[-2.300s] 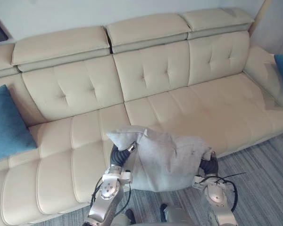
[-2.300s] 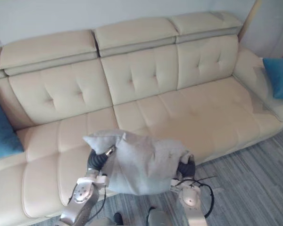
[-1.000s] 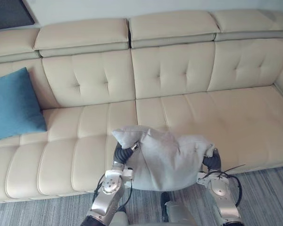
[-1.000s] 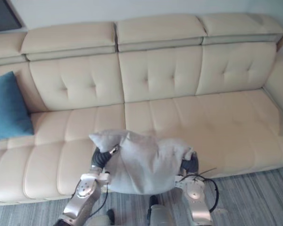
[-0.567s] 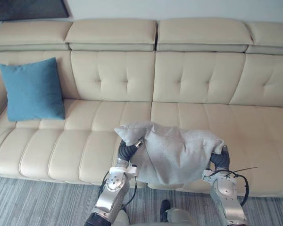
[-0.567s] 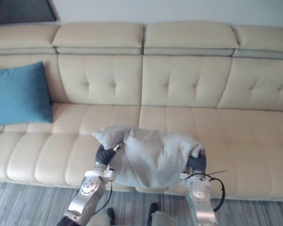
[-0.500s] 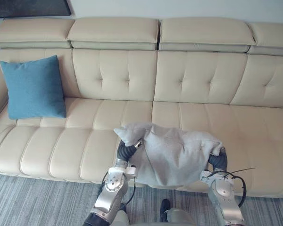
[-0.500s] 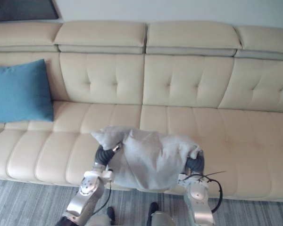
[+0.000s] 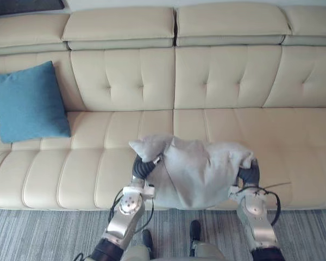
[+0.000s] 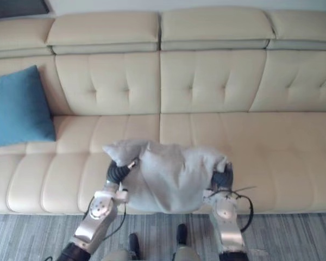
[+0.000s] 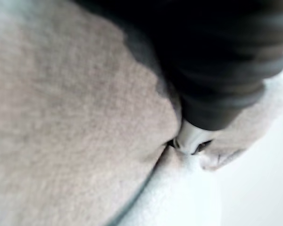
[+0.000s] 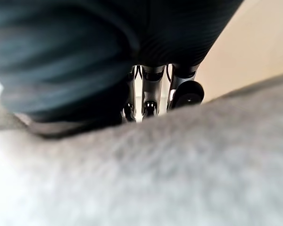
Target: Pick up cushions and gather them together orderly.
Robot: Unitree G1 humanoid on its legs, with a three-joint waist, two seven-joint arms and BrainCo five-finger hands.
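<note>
Camera shifted; grey cushion between left hand, right hand, by sofa.

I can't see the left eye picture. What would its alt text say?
A grey cushion is held up between the robot's left hand and right hand, in front of a long cream sofa. A blue cushion leans against the sofa's backrest at the far left.
</note>
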